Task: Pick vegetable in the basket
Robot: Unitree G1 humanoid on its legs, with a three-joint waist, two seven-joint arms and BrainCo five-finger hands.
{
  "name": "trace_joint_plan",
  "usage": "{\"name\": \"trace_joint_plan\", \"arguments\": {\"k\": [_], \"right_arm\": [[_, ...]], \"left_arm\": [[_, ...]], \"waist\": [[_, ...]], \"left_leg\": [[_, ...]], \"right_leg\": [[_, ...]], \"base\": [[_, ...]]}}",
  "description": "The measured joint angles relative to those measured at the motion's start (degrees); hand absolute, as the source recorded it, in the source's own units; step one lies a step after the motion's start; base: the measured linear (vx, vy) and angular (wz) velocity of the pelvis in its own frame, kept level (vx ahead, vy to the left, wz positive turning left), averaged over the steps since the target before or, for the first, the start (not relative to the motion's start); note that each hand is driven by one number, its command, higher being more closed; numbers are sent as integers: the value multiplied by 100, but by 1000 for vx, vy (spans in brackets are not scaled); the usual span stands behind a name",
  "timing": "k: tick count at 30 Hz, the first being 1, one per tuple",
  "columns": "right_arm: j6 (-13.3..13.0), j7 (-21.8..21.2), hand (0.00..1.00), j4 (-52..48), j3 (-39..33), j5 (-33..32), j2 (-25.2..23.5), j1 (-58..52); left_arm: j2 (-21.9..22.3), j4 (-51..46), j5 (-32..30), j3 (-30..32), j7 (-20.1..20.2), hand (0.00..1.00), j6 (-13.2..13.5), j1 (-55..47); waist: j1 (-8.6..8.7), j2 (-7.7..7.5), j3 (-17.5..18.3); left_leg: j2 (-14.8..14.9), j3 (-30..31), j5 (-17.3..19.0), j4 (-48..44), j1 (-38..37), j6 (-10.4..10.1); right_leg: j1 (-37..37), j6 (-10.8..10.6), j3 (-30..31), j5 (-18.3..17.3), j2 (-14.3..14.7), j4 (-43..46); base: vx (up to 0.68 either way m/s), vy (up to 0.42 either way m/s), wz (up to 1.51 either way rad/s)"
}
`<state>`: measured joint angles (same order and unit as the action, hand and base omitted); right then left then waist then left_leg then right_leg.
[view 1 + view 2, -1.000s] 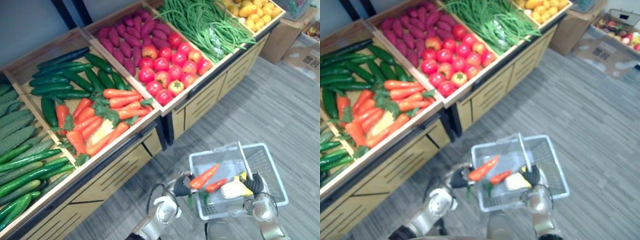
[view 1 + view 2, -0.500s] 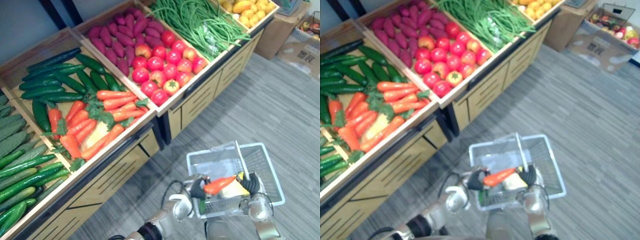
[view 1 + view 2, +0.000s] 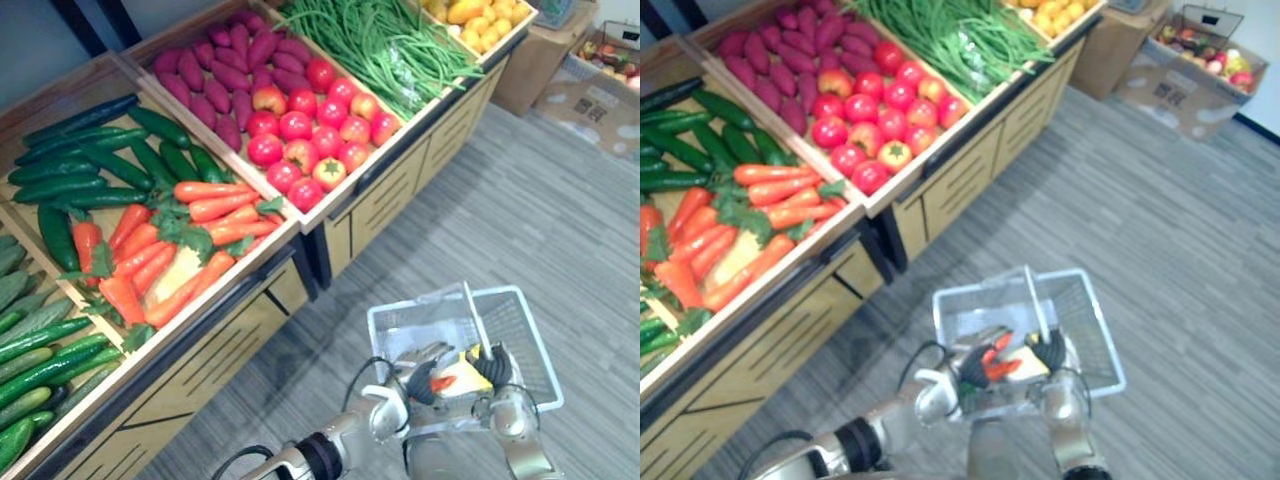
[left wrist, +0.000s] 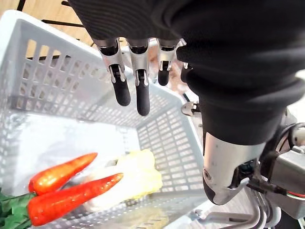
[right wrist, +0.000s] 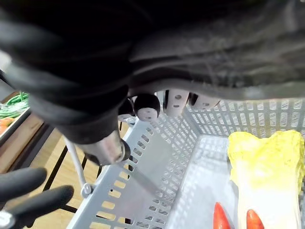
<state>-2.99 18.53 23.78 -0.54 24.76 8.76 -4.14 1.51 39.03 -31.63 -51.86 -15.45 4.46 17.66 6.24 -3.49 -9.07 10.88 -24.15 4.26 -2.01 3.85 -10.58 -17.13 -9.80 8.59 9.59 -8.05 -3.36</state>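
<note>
Step in hand: we judge the drop complete. Two carrots (image 4: 66, 191) lie on the basket (image 3: 525, 330) floor, below the left robot hand (image 4: 137, 86) and apart from its fingers.
Left robot hand: fingers straight, holding nothing, over the basket.
Right robot hand (image 3: 492, 368): curled round the basket handle (image 3: 474, 315).
Next move: in our view, lift the left robot hand clear of the rim, then reach to the display stand (image 3: 250, 330) beyond it.
Surroundings: a pale cabbage (image 4: 138, 174) touches the carrots. Stand carrots (image 3: 200, 215), tomatoes (image 3: 310, 130) and green beans (image 3: 390, 45) lie beyond.
Obstruction: the upright handle and the basket wall stand near the way out.

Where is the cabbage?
The cabbage lies in the basket, lower right in the left eye view, beside two carrots and under the left robot hand.
</note>
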Motion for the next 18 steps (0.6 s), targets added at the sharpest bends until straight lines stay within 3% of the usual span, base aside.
{"name": "trace_joint_plan", "arguments": {"k": [3, 6, 7, 10, 12, 14, 16, 18], "right_arm": [[-3, 2, 100, 41, -27, -2, 18, -67], [-33, 6, 100, 223, -93, -5, 36, -181], [-50, 12, 100, 256, -120, -8, 38, -212], [-124, 146, 100, 564, -143, -12, 112, -219], [-154, 163, 100, 743, -159, -13, 226, -236], [-240, 162, 100, 873, -230, -12, 301, -271], [-257, 152, 100, 898, -380, -17, 383, -299], [-264, 133, 100, 920, -500, -20, 370, -368]], "left_arm": [[-80, -701, 478, 210, 96, 0, 126, -300], [-514, -1612, 934, 636, 44, 0, 667, -980], [-626, -1724, 1052, 768, 37, 0, 734, -1132], [-1192, -2139, 1357, 1791, -19, 0, 842, -1835], [-1549, -2228, 1570, 2643, -60, 0, 844, -2338], [-1638, -2369, 1571, 3082, -74, 0, 846, -2714], [-1639, -2568, 1572, 3333, -108, 0, 888, -2958], [-1617, -2580, 1571, 3428, -139, 0, 889, -3045]], "waist": [[-19, -30, 24], [-17, 4, 56], [-15, 29, 81], [-27, 79, 131], [-62, 167, 186], [-143, 281, 266], [-259, 400, 294], [-294, 408, 294]], "left_leg": [[-3, 76, 13, -2, -27, 11], [25, 228, 12, -23, -47, 8], [31, 268, 13, -27, -47, 7], [87, 375, 101, -228, -39, -4], [198, 444, 380, -712, 16, -1], [249, 527, 683, -1166, 82, 28], [95, 1276, 1070, -1551, 207, 72], [-27, 1464, 1374, -1930, 326, 181]], "right_leg": [[77, -29, -59, -24, -23, -1], [241, -51, -226, -43, -29, -53], [270, -50, -259, -44, -30, -59], [408, -4, -369, -73, -21, -60], [571, 9, -417, -109, -3, -44], [656, -10, -341, -124, 11, -15], [622, -52, -193, -126, 13, 55], [612, -150, -52, -135, -61, 173]], "base": [[7, 10, 11], [18, 4, 21], [22, 3, 21], [9, 5, 15], [-3, 2, 3], [-13, 30, -17], [-48, 109, -33], [-125, 196, -29]]}}
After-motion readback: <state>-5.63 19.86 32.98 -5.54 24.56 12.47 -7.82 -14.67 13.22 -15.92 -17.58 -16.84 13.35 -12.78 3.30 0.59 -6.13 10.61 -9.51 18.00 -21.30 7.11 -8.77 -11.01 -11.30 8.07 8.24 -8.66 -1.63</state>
